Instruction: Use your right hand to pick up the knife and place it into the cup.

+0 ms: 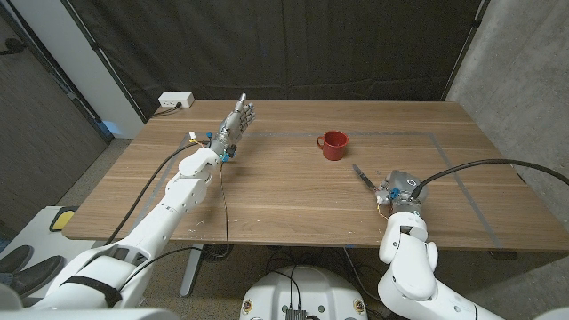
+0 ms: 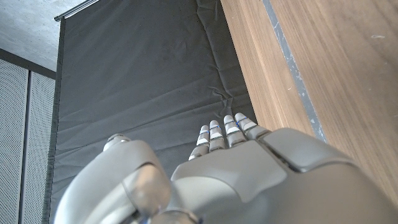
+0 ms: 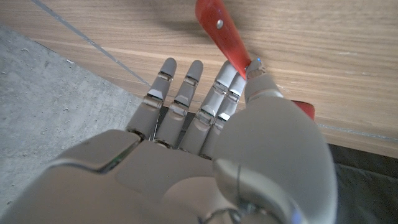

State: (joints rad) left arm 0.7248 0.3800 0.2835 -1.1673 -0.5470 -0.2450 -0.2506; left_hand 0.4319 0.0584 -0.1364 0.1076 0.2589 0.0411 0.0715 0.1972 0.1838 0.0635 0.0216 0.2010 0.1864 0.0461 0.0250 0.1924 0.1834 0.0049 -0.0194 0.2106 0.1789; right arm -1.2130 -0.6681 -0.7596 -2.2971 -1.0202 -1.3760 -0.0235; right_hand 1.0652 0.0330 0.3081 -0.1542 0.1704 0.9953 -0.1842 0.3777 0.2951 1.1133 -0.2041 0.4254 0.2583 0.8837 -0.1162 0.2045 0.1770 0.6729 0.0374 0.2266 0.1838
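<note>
Wooden table (image 1: 293,191), head view. Red cup (image 1: 333,145) stands upright a bit right of the table's centre, toward the far edge, handle pointing to the robot's left.

Knife (image 1: 363,175) is held in the right hand, just above the table near the right front area, apart from the cup. In the head view only its dark thin end shows, sticking out from under the hand toward the cup. In the right wrist view its red handle (image 3: 225,37) is held up off the wood, running past the fingertips.

Right hand (image 1: 397,191) holds the knife's near end, close to the table's front edge. Right wrist view: fingers (image 3: 186,93) mostly straight and side by side, thumb tip against the red handle. Contact with the knife is visible; it is gripped.

Left hand (image 1: 236,122) is up near the far left part of the table, standing on edge, fingers extended and held together, nothing in it. Left wrist view shows the same: straight fingers (image 2: 217,134) against the black curtain (image 2: 143,81), table edge alongside.

White power strip (image 1: 176,101) sits on the table's far left corner.
</note>
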